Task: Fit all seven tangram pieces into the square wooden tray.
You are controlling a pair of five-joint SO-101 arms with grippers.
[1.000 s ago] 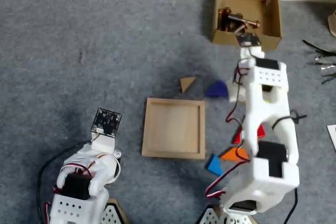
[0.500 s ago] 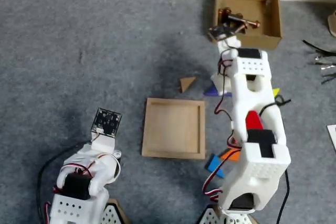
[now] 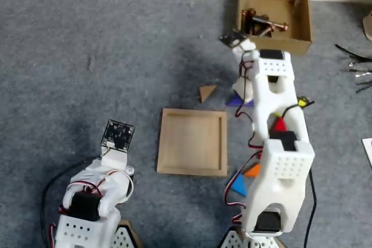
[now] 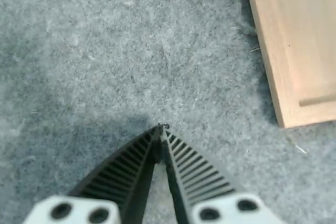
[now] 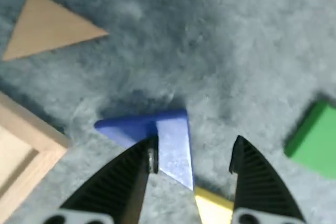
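While r. end effector (image 5: 195, 145) gapes, blue triangle (image 5: 170, 140) – tip twd tray (image 5: 26, 129)

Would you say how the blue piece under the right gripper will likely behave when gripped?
The blue piece looks rigid and flat-faced, so it probably won't bend or roll. Its smooth sides might slip in the open right gripper.

Soft, even light from above on grey carpet (image 3: 87, 56); faint, diffuse shadows pool left of the wooden tray (image 3: 192, 142) and beyond its far edge, darkest beside the blue piece (image 5: 174, 142)
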